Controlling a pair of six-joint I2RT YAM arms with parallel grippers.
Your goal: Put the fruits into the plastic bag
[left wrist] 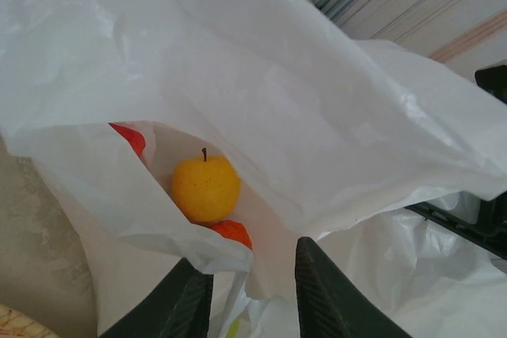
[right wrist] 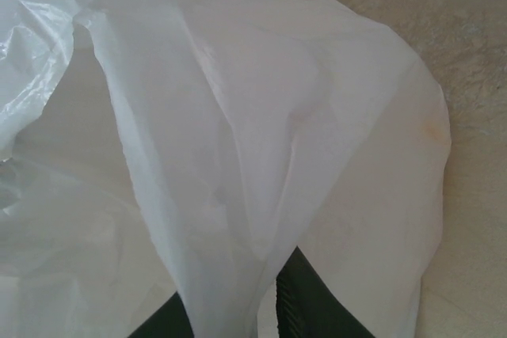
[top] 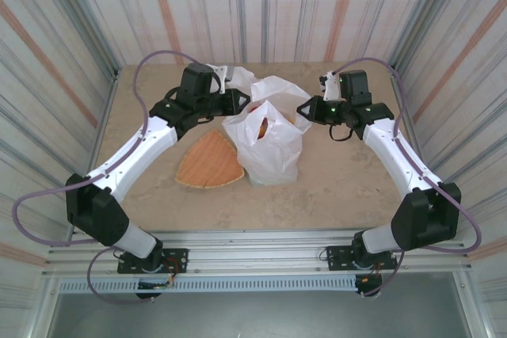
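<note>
- Top view: plastic bag (top: 269, 148) stands mid-table, mouth up, btwn my left gripper (top: 239, 102) and right gripper (top: 306, 108). Orange fruit (top: 261, 126) shows at the mouth. Wooden plate (top: 210, 162) just beside the bag, bare.
- Left wrist: my fingers (left wrist: 337, 302) part-open, bag rim hanging loose btwn them, nothing pinched. Yellow apple (left wrist: 206, 187), red fruit (left wrist: 131, 138) and the orange fruit under the apple, all inside the bag.
- Right wrist: fingers (right wrist: 317, 310) parted narrowly, film draped through the gap. Not clamped as far as I can see.
- Judgement: fruit looks in, so the step is letting go. Widen both, back out straight & slow so the film doesn't snag the pads and tip the bag.
</note>
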